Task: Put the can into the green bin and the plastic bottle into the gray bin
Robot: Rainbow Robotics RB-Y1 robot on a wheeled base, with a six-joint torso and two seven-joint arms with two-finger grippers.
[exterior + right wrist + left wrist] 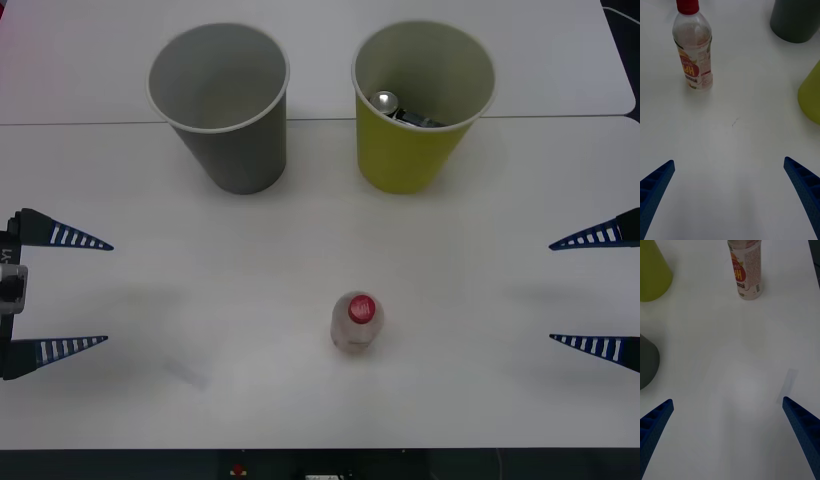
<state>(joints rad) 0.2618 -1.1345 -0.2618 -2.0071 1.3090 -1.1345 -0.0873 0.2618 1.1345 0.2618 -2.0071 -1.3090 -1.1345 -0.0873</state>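
Plastic bottle [357,322] stands upright on the table [200,400], lower centre of front view, untouched, still to go. Left gripper [60,290] at left edge, right gripper [597,290] at right edge, both with fingers spread, holding nothing. Farther up: gray bin [222,110] upper left, holding nothing visible; green bin [420,110] upper right, can [386,100] already inside. Half done.
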